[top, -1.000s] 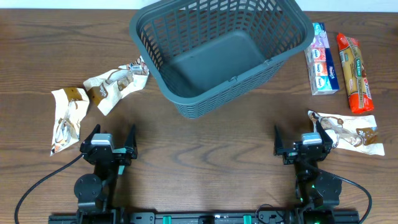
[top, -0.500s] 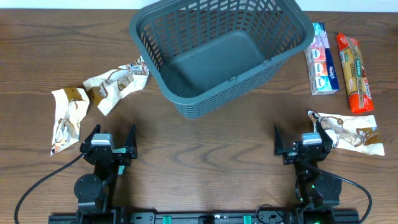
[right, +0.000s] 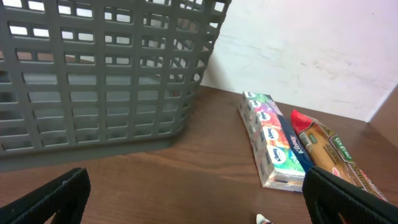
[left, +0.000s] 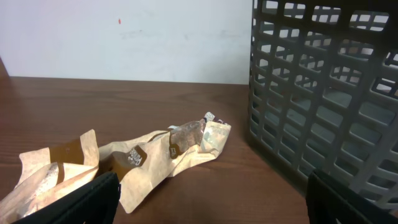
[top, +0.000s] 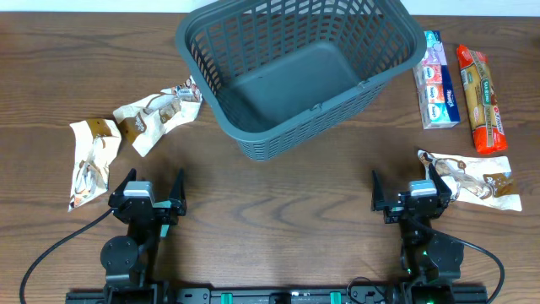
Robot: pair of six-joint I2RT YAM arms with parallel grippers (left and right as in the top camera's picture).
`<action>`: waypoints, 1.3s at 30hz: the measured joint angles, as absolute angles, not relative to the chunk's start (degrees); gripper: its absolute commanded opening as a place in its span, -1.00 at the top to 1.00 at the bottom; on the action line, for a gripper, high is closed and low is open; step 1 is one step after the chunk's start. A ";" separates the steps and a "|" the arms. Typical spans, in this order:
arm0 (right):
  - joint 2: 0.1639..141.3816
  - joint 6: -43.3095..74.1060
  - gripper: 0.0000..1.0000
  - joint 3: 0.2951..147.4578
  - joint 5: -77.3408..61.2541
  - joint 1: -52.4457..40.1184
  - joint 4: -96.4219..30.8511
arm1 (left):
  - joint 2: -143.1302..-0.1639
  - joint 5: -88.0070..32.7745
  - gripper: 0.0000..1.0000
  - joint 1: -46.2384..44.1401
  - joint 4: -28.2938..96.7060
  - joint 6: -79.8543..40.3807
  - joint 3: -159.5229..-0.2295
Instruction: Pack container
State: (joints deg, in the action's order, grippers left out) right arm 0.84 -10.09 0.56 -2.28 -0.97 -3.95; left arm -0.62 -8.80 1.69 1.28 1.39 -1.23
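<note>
Both stood spread and empty: left claw [top: 153,180], right claw [top: 408,181]. Basket [top: 295,78] sat unfilled at the table's [top: 278,190] far middle; packing seemed unstarted. Next move likely needed reaching a packet [top: 156,114].

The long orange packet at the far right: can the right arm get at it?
Probably yes. The orange packet lies uncovered on the table beyond the open right gripper; only a flat cream packet lies partly between them.

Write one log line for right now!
basket: empty | left end effector: open, nothing held | right end effector: open, nothing held | packets: outside basket
</note>
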 measured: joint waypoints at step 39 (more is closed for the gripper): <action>39.88 0.14 -0.99 57.74 -27.77 -0.97 -51.99 | -0.62 -8.75 -0.68 1.72 1.19 1.54 -1.23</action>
State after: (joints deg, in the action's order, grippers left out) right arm 39.88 0.14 57.74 -27.77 -0.97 -51.99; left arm -0.62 -8.75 1.72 1.19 1.54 -1.23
